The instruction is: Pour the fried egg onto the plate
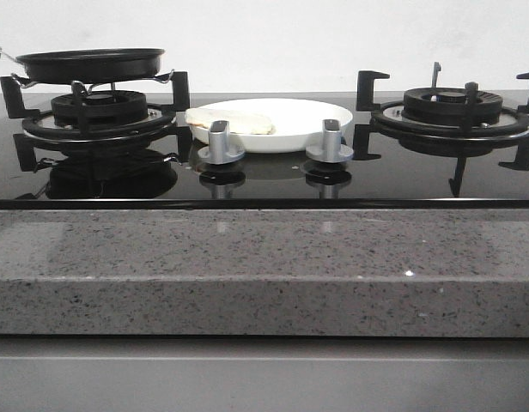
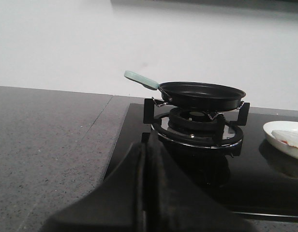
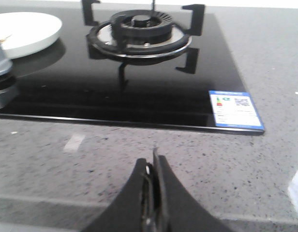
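The pale cream fried egg (image 1: 230,120) lies on the left part of the white plate (image 1: 307,113), which sits on the black glass hob between the two burners. In the left wrist view the plate's (image 2: 279,135) edge shows with a bit of the egg (image 2: 291,139) on it. A black frying pan (image 1: 91,63) with a pale green handle (image 2: 141,79) rests on the left burner grate, and nothing shows inside it. My left gripper (image 2: 145,145) is shut and holds nothing, hovering short of the left burner. My right gripper (image 3: 154,162) is shut over the grey countertop, well back from the right burner.
Two silver knobs (image 1: 220,142) (image 1: 331,140) stand at the hob's front, just before the plate. The right burner grate (image 1: 453,107) is bare. A blue energy label (image 3: 235,109) sits on the hob's corner. Speckled grey countertop (image 1: 247,249) borders the hob.
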Controlling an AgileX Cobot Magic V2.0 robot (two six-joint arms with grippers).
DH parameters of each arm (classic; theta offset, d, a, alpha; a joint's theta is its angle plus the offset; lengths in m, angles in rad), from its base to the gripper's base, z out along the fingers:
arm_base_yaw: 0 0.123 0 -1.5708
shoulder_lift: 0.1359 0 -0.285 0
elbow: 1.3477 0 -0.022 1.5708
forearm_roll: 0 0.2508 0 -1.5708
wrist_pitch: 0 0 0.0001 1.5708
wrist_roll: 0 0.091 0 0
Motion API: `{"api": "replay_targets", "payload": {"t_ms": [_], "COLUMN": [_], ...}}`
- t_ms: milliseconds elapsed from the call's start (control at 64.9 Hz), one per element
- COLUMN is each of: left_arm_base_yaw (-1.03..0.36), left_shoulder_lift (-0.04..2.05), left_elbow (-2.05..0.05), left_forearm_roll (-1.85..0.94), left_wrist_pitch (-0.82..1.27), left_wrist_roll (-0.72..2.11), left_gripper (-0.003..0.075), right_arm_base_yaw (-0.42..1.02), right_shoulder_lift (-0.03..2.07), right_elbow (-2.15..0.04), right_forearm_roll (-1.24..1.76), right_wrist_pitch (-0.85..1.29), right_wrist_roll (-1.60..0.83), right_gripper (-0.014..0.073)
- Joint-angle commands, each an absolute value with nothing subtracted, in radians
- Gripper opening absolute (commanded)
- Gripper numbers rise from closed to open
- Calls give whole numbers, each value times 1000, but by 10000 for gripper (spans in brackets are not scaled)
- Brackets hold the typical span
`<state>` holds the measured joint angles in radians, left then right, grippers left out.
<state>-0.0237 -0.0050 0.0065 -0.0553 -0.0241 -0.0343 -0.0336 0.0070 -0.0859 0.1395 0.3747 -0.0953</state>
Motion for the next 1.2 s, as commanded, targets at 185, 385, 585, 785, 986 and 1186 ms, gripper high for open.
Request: {"api": "replay_targets", "payload": {"t_ms": [185,385,585,785,986,1186], "left_arm_base_yaw": [-24,-24,-24,-24,-24,-24], "left_shoulder_lift": [-22,-22,-22,-22,-22,-22], "left_elbow": [12,12,12,12,12,12], "left_forearm_roll": [-65,-65,-65,-65,-65,-65], "left_wrist_pitch": [-104,-104,-104,-104,-104,-104], "left_wrist_roll": [-35,-35,-35,-35,-35,-35], "left_gripper": [-19,-19,-19,-19,-19,-19], "right_arm_base_yaw": [-56,-56,-56,-56,-56,-56], "right_shoulder_lift": [-29,-29,-29,-31,-31,-30], "right_elbow": [19,22,22,22,22,22], "right_forearm_roll": [137,137,136,-32,-66,-65], "right_wrist_pitch": [33,17,13,-26,-33,-33], "right_wrist_roll": [-106,-106,-106,72,108,108], "right_gripper": [-67,-67,-67,-67,-67,-67]}}
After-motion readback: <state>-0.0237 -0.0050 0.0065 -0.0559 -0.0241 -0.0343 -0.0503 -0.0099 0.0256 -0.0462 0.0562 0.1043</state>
